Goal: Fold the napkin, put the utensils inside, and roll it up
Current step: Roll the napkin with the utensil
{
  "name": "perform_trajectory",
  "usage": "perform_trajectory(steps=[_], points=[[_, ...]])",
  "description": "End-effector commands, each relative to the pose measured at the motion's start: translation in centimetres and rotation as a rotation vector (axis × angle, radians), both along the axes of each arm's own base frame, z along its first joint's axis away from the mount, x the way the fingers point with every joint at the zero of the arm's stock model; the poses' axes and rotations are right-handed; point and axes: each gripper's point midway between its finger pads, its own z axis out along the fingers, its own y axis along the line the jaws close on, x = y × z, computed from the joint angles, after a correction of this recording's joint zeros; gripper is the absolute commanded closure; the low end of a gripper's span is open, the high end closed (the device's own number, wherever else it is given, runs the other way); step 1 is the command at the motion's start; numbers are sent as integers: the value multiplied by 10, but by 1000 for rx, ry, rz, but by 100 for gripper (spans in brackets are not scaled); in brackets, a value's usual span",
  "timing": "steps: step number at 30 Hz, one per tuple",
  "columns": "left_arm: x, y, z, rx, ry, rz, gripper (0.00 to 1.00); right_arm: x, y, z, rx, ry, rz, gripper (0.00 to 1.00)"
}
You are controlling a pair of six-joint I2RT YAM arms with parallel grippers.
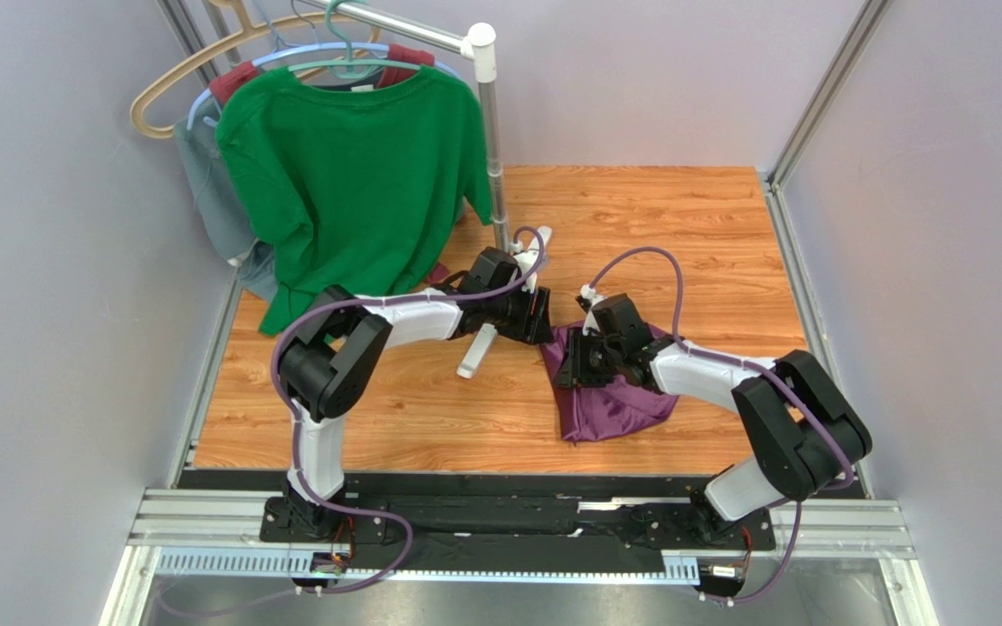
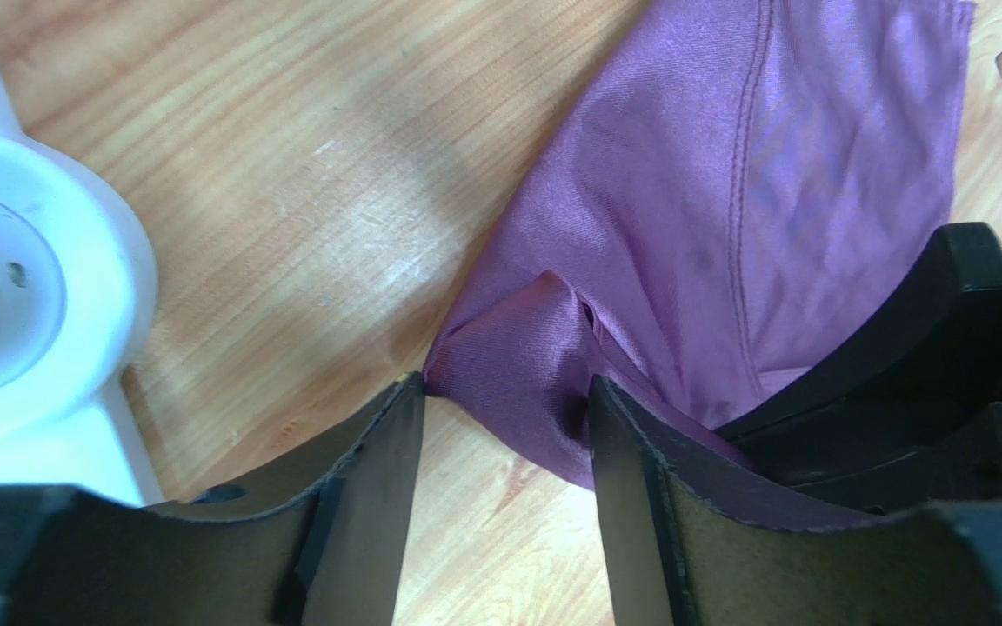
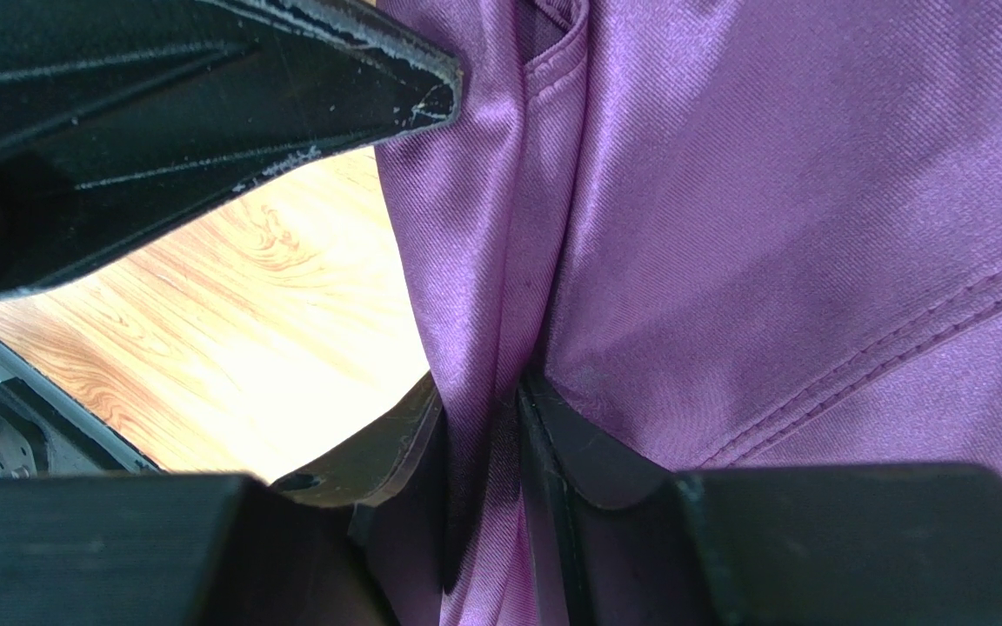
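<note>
Left pincer: released. Its jaws stood apart, and a folded-over corner of the napkin lay in the gap at their tips without being pressed.
Right pincer: clenched on the napkin, with a raised fold of cloth squeezed tight between its two fingers.
Napkin: purple and glossy, it lay bunched on the wooden table. From the left pincer's tips it spread ahead and off to that pincer's right. It passed under and around the right pincer, and in the overhead view the rest trailed from behind that pincer toward the near edge.
Pincers together: they met nearly tip to tip over the same bunched edge. One black finger of the left pincer sat just beside the right pincer's hold.
Rack base: white, on the table to the left of the left pincer and apart from the cloth.
Green shirt: it hung on a hanger behind the left arm, well apart from both pincers.
</note>
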Motion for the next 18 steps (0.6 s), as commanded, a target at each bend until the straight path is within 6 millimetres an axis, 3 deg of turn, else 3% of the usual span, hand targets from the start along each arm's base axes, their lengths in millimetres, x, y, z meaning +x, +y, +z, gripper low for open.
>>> perform_trajectory(steps=[1, 13, 18], points=[[3, -17, 9, -76, 20, -3, 46, -48, -35, -42, -155, 188, -8, 70], [8, -18, -4, -63, 60, 30, 51, -48, -35, -42, -154, 187, -7, 70], [6, -23, -8, -75, 74, 12, 72, -46, -35, -40, -155, 179, -9, 68]])
